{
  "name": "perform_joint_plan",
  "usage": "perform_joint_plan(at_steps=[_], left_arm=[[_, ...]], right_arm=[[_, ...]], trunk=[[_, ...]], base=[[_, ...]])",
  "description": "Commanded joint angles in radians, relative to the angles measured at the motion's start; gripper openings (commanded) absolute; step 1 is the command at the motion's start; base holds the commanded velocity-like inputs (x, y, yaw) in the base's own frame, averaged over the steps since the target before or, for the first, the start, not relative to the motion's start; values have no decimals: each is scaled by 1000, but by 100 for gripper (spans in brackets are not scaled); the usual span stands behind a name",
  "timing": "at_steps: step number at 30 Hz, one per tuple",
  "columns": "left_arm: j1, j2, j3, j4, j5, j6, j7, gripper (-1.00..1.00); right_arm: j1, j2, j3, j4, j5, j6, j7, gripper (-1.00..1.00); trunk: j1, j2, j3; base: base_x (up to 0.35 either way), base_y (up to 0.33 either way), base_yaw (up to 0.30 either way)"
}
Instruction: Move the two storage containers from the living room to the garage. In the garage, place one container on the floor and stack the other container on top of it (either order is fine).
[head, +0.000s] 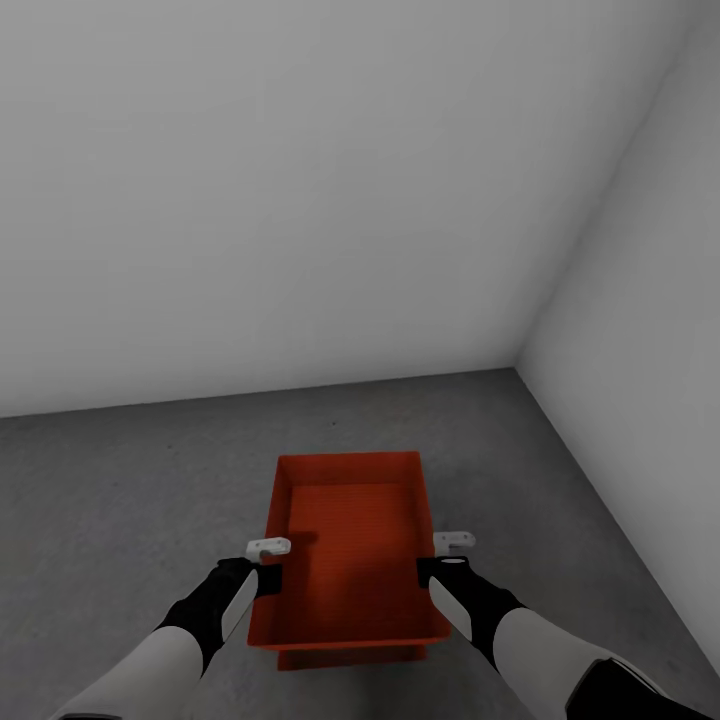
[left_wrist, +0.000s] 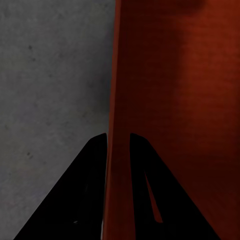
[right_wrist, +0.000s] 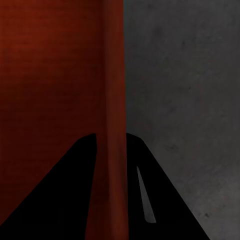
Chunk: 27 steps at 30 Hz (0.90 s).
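Observation:
One orange-red storage container (head: 350, 540) sits open-top in front of me over the dark grey garage floor (head: 120, 480). My left gripper (head: 272, 578) is shut on its left wall (left_wrist: 150, 75), which runs between the black fingers (left_wrist: 90, 180). On the opposite side my right gripper (head: 430, 572) pinches the right wall (right_wrist: 114, 75), one finger inside and one outside. A darker red strip (head: 350, 656) shows under the near rim; I cannot tell whether it is this container's own wall or another container. Whether the container rests on the floor is unclear.
A plain grey-white back wall (head: 300, 200) rises beyond the container, and a side wall (head: 650, 300) meets it in a corner at the right. Bare concrete stretches to the left and ahead of the container.

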Motion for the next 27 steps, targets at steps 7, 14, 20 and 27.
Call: perform_joint_plan(at_steps=[7, 14, 20, 27], left_arm=[[0, 1, 19, -1, -19, 8, 13, -100], [0, 1, 20, -1, -19, 8, 13, -100], [0, 1, 20, -1, -19, 8, 13, -100], [0, 1, 21, -2, -19, 8, 13, -100]], right_arm=[[-1, -20, -30, -3, 29, -24, -57, -100], [-1, -20, -30, -3, 29, -25, -57, -100], [-1, -20, -30, -3, 30, -24, -57, -100], [-1, -20, -30, -3, 29, -25, -57, -100]], trunk=[[8, -15, -7], [31, -57, -26], [50, -92, -42], [50, -92, -42]], base=[[0, 0, 0], [0, 0, 0], [0, 0, 0], [0, 0, 0]])
